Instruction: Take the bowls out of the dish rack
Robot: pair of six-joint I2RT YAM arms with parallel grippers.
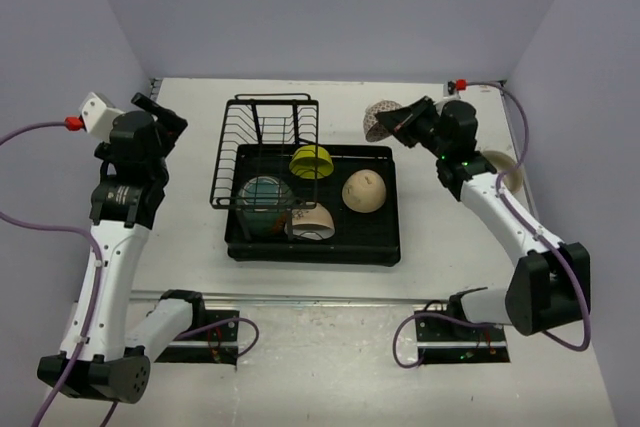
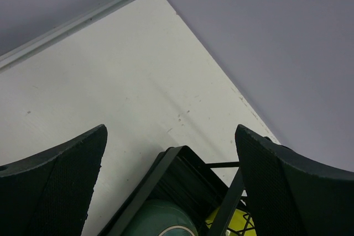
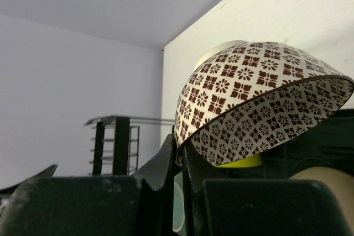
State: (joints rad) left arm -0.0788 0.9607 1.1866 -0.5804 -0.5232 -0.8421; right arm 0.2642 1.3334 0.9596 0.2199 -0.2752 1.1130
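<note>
The black dish rack point(image 1: 385, 247) sits mid-table with its wire holder point(image 1: 262, 122) at the back left. In it are a yellow-green bowl point(image 1: 311, 161), a teal bowl point(image 1: 265, 201), a cream bowl with a brown band point(image 1: 312, 223) and a smooth cream bowl point(image 1: 363, 190). My right gripper point(image 1: 400, 123) is shut on the rim of the brown-patterned white bowl point(image 1: 380, 119), held above the table behind the rack's right corner; it fills the right wrist view point(image 3: 260, 103). My left gripper point(image 1: 160, 112) is open and empty, left of the rack. The left wrist view shows the rack corner point(image 2: 166, 169) and the teal bowl point(image 2: 160, 222).
A large beige bowl point(image 1: 506, 169) lies on the table at the right, partly behind my right arm. Walls close off the back and both sides. Cables trail from both arms.
</note>
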